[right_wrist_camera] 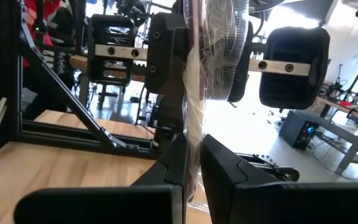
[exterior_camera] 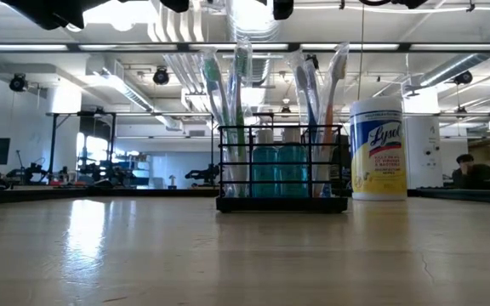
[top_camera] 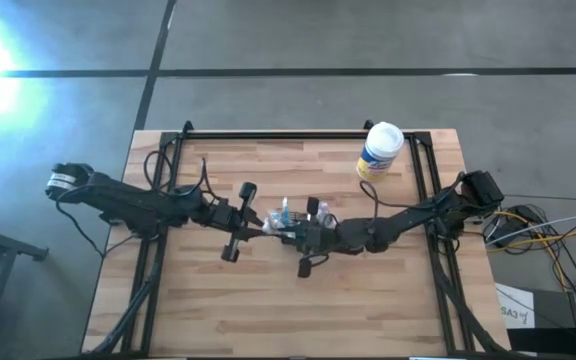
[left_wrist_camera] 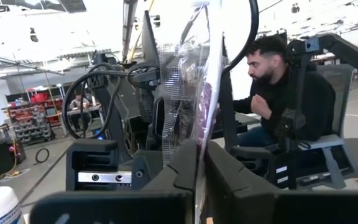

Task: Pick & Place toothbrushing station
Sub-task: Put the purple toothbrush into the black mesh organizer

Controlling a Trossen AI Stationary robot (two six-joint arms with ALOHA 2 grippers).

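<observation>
The toothbrushing station (exterior_camera: 282, 170) is a black wire holder with several toothbrushes in clear wrapping and teal bottles. It stands with its base on the wooden table (top_camera: 268, 310) at mid-table (top_camera: 288, 214). My left gripper (top_camera: 265, 224) comes at it from the table's left and is shut on a separate clear wrapping above it. My right gripper (top_camera: 300, 232) comes from the table's right and is shut on the same bundle (right_wrist_camera: 197, 74). In the low view both grippers are cut off at the picture's upper edge. My left gripper pinches the separate clear wrapping (left_wrist_camera: 200, 134) held above the station between its two fingers. The fingers lie about level, coming from the table's left. The wrapping stands upright between them. My right gripper pinches the clear wrapping (right_wrist_camera: 193, 127) between its two fingers, opposite my left gripper (right_wrist_camera: 166, 56). The fingers lie about level, coming from the table's right. The wrapping stands upright; the station's base shows on the table in the low view.
A white-and-yellow round canister (top_camera: 380, 150) stands at the table's far right, behind and right of the station in the low view (exterior_camera: 378, 149). A black frame (top_camera: 423, 200) runs along the table's edges. A person (left_wrist_camera: 278, 87) sits beyond the table.
</observation>
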